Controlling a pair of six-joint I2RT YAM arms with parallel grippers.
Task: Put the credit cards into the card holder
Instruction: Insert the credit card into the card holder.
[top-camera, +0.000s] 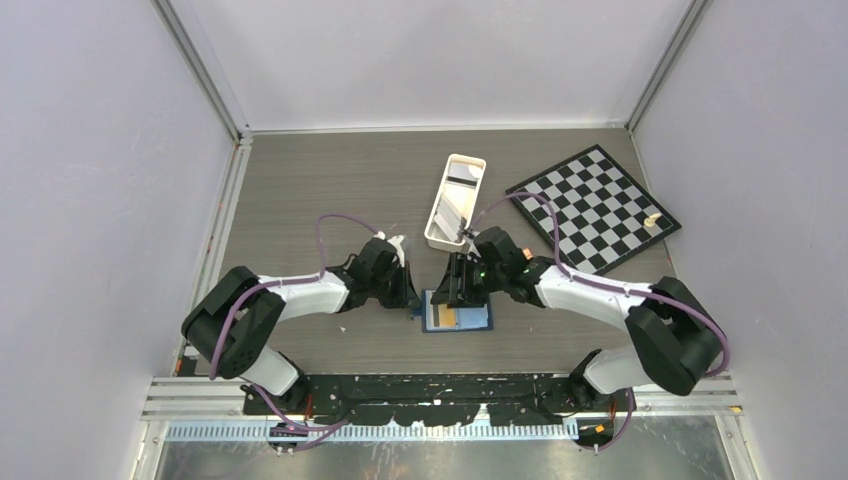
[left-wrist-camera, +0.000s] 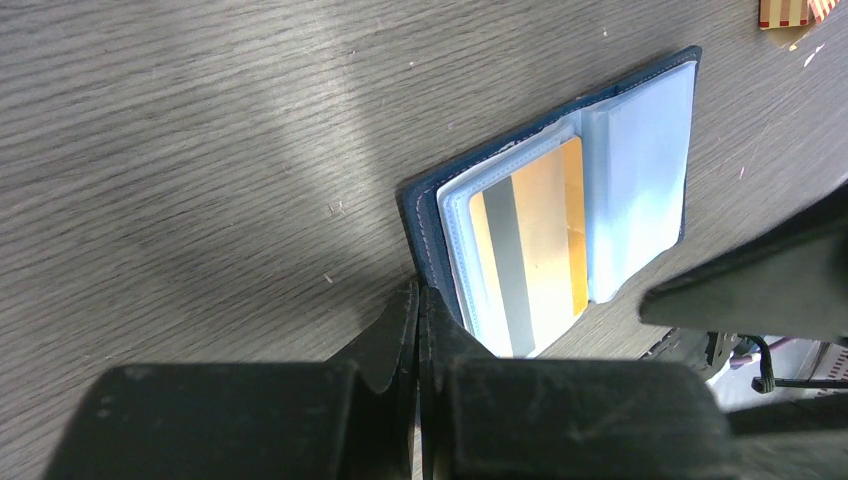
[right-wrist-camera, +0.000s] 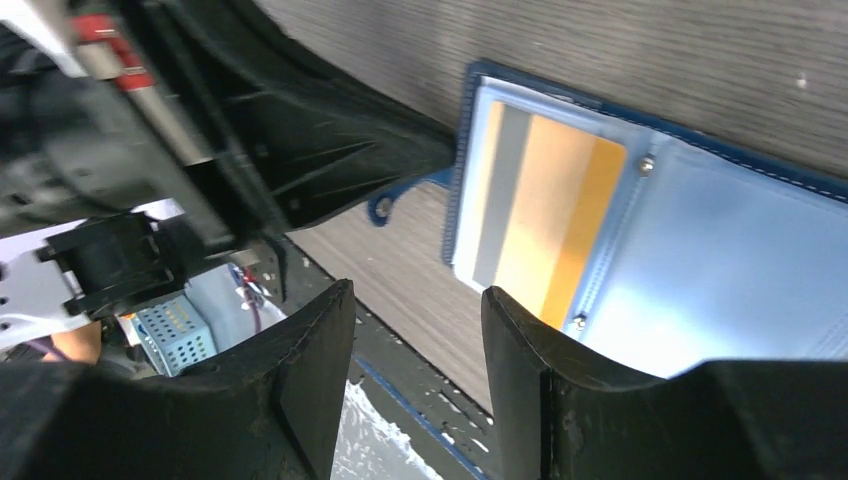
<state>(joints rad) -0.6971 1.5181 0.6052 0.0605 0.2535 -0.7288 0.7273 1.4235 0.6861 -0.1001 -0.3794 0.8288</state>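
The navy card holder (top-camera: 480, 322) lies open near the table's front edge, with its light-blue sleeves up (left-wrist-camera: 640, 170) (right-wrist-camera: 720, 270). A gold credit card with a grey stripe (left-wrist-camera: 525, 245) (right-wrist-camera: 540, 200) (top-camera: 445, 318) sits in its left sleeve. My left gripper (top-camera: 410, 297) (left-wrist-camera: 420, 300) is shut, its tips touching the holder's left cover edge beside the small clasp tab (right-wrist-camera: 383, 205). My right gripper (top-camera: 460, 287) (right-wrist-camera: 415, 300) hangs open just above the holder's near-left part, with nothing between its fingers. More grey credit cards (top-camera: 452, 208) lie in the white tray.
The long white tray (top-camera: 433, 215) stands just behind both grippers. A checkerboard (top-camera: 595, 205) with a small pale piece (top-camera: 652, 218) lies at the back right. A red-orange striped pack (left-wrist-camera: 790, 10) lies just beyond the holder. Both wrists crowd the holder.
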